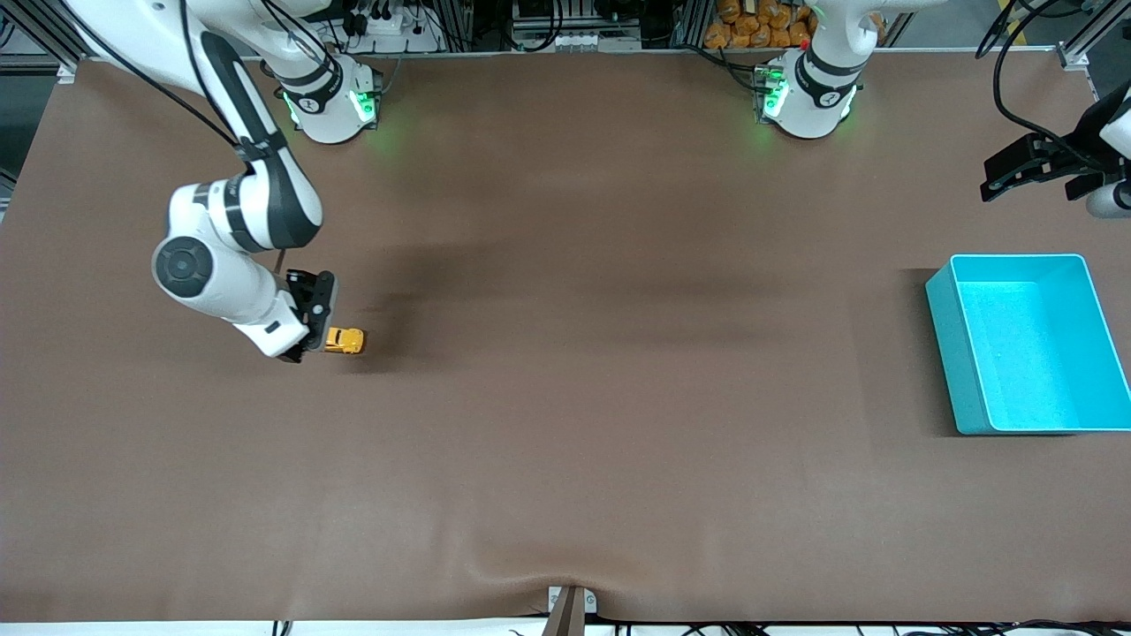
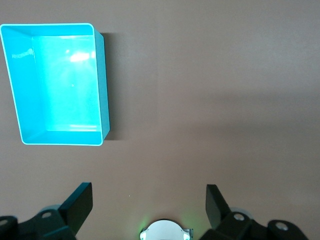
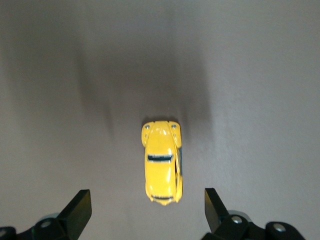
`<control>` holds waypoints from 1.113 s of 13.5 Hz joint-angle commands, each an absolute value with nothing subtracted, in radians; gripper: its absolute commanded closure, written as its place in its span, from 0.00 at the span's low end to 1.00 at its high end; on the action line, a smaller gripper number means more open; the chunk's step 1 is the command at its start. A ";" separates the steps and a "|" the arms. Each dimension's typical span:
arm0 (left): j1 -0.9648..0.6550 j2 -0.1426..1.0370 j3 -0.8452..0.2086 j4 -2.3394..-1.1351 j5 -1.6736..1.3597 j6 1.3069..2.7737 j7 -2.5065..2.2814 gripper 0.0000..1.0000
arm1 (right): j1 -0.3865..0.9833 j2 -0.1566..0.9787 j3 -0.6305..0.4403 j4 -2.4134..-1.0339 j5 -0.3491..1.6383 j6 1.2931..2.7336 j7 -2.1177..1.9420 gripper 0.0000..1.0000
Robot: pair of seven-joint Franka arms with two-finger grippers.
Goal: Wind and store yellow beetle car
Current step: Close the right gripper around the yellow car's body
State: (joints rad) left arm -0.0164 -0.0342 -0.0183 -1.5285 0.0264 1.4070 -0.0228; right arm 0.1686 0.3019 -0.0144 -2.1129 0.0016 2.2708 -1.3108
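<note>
Hovering low at the front view's left, the right gripper spreads its jaws wide and empty beside the tiny yellow-orange, rounded beetle car resting on the brown table. Light, hard and glossy, it probably suits a pinch across its flanks. At upper right, the waiting left gripper gapes empty above the turquoise plastic bin.

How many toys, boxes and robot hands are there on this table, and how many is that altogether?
Toy cars: 1, the yellow beetle car, sitting on the table by the right hand, which is open.
Boxes: 1, the turquoise bin, with nothing in it.
Robot hands: 2, the right one, and the left hand, open, waiting up high near the bin.
Total: 4
</note>
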 commanded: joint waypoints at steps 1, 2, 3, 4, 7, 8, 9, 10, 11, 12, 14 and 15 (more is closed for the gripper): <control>-0.012 -0.032 -0.021 -1.520 0.046 1.410 -0.011 0.00 | 0.172 0.373 -0.020 -2.108 -0.012 2.327 -1.339 0.02; -0.012 -0.032 -0.021 -1.520 0.046 1.410 -0.011 0.00 | 0.173 0.377 -0.020 -2.111 -0.014 2.341 -1.341 0.05; -0.012 -0.032 -0.021 -1.520 0.046 1.410 -0.011 0.00 | 0.175 0.380 -0.020 -2.109 -0.018 2.345 -1.350 0.09; -0.012 -0.031 -0.021 -1.520 0.046 1.410 -0.012 0.00 | 0.175 0.388 -0.020 -2.109 -0.029 2.350 -1.354 0.14; -0.012 -0.028 -0.020 -1.520 0.046 1.410 -0.012 0.00 | 0.167 0.419 -0.020 -2.112 -0.048 2.390 -1.355 0.18; -0.012 -0.028 -0.021 -1.520 0.046 1.410 -0.011 0.00 | 0.166 0.428 -0.020 -2.111 -0.049 2.391 -1.356 0.23; -0.012 -0.028 -0.021 -1.520 0.046 1.410 -0.012 0.00 | 0.166 0.431 -0.020 -2.111 -0.049 2.393 -1.358 0.28; -0.012 -0.026 -0.021 -1.520 0.046 1.410 -0.012 0.00 | 0.166 0.436 -0.020 -2.111 -0.049 2.395 -1.358 0.32; -0.012 -0.026 -0.021 -1.520 0.046 1.410 -0.011 0.00 | 0.166 0.437 -0.020 -2.111 -0.049 2.395 -1.358 0.37; -0.012 -0.026 -0.021 -1.520 0.046 1.410 -0.012 0.00 | 0.166 0.437 -0.020 -2.111 -0.049 2.395 -1.358 0.43; -0.012 -0.026 -0.021 -1.520 0.046 1.410 -0.012 0.00 | 0.164 0.443 -0.020 -2.111 -0.049 2.393 -1.359 0.65; -0.011 -0.026 -0.020 -1.520 0.046 1.411 -0.012 0.00 | 0.166 0.445 -0.020 -2.109 -0.049 2.395 -1.359 0.75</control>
State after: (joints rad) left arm -0.0161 -0.0296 -0.0181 -1.5286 0.0264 1.4070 -0.0228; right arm 0.1700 0.4335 -0.0216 -2.1131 -0.0392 2.3878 -1.3449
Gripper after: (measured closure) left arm 0.000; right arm 0.577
